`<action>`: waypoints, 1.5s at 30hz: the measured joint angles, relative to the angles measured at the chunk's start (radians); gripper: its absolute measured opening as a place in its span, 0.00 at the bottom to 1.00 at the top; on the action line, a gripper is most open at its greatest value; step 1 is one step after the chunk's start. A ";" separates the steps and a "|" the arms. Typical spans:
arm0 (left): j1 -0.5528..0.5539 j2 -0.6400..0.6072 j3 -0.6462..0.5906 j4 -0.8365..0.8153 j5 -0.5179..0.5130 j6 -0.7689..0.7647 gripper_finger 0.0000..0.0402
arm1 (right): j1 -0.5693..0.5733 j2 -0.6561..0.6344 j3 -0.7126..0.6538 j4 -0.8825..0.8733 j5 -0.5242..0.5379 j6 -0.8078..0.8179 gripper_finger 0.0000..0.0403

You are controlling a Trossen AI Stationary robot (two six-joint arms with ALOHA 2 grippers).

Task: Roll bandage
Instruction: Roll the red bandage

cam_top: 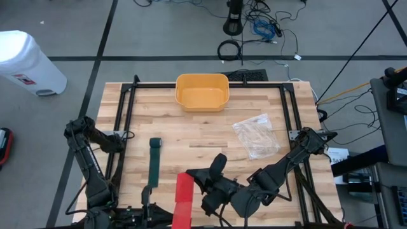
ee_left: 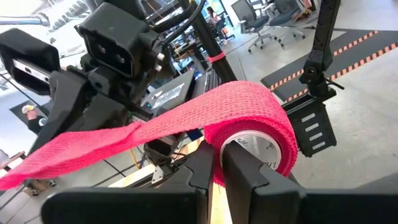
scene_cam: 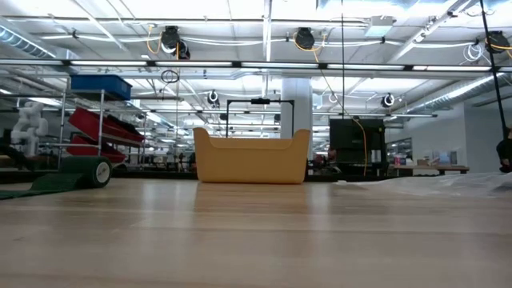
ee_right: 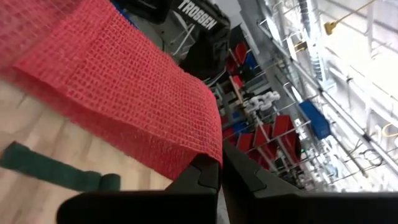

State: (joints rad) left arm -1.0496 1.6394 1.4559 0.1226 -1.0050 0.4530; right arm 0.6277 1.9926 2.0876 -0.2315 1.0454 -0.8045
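We see the left gripper clamped on the red bandage roll – right gripper pinching its loose end; yellow bin's inside looks bare.

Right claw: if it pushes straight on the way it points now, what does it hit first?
Likely the left arm. The right claw is shut on the red bandage's end, pointing left across the table's near edge. Farther left lies the green bandage. Depth is unclear.
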 joint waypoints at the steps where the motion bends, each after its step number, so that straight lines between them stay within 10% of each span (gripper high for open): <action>1: 0.000 0.000 0.000 0.000 0.000 0.000 0.07 | 0.000 0.000 0.000 -0.012 -0.001 0.021 0.00; 16: 0.000 0.000 0.000 0.002 0.002 -0.002 0.07 | -0.005 0.001 0.000 -0.209 -0.077 0.366 0.06; 33: -0.013 0.001 0.000 0.004 0.000 -0.004 0.07 | -0.022 -0.099 0.000 -0.342 0.002 0.401 0.40; 45: -0.012 0.001 0.000 0.021 0.011 -0.004 0.07 | -0.065 -0.238 0.000 -0.467 -0.079 0.483 0.43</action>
State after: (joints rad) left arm -1.0615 1.6405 1.4555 0.1439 -0.9945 0.4492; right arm 0.5627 1.7546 2.0876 -0.6984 0.9662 -0.3210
